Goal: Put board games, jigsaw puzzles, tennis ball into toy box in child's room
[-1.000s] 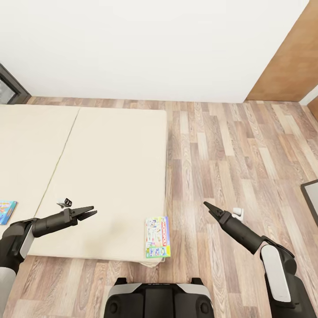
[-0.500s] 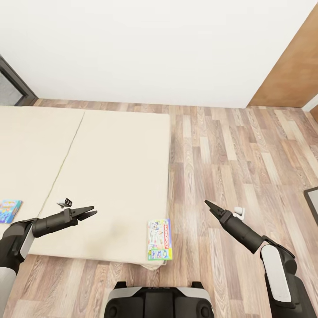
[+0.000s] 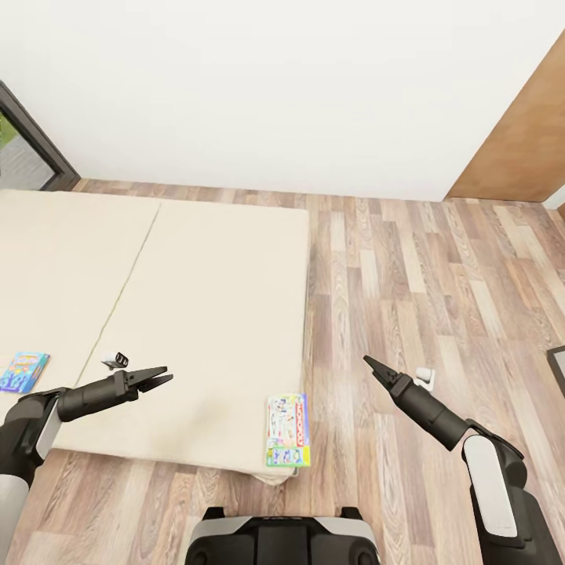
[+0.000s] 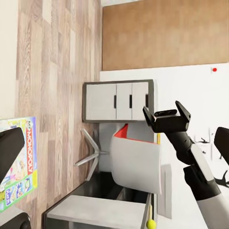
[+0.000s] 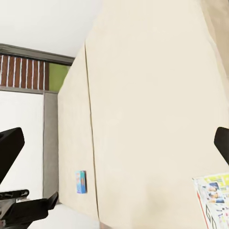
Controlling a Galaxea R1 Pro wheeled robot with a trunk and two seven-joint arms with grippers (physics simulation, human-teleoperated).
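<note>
**Both grippers empty, the left one above the bed's near edge**

Grippers are held out ahead of the robot, neither holding anything. The left gripper (image 3: pixel 154 377) is seen over the near part of the bed (image 3: pixel 196 314) with its two dark fingers slightly parted and nothing between them. The right gripper (image 3: pixel 369 364) is held over the wood plank floor (image 3: pixel 408 298); from the head its tip appears as a single point, but in the left wrist view the right gripper (image 4: pixel 167 112) is shown with its fingers spread apart.

Nearest the robot, a white board game (image 3: pixel 287 430) with green edge and red logo is laid flat at the bed's near right corner, its outer edge at the mattress rim. The same box (image 4: pixel 18 164) is seen in the left wrist view, with Monopoly lettering, and its corner (image 5: pixel 212 200) in the right wrist view. A small blue board game (image 3: pixel 23 371) is laid flat further left on the mattress, well apart from the white one, and is also caught by the right wrist camera (image 5: pixel 81 182).

The small dark and white object (image 3: pixel 116 360) seen just beyond the left gripper is its own wrist camera. Another small white object (image 3: pixel 424 377) near the right gripper is part of its own camera mount.

Farther off, the beige mattress is divided by a seam running away from the robot. Beyond it, a white wall (image 3: pixel 259 86) is met by the floor. A dark window frame (image 3: pixel 35 141) stands at the far left and a brown wood panel (image 3: pixel 518 149) at the far right.
</note>
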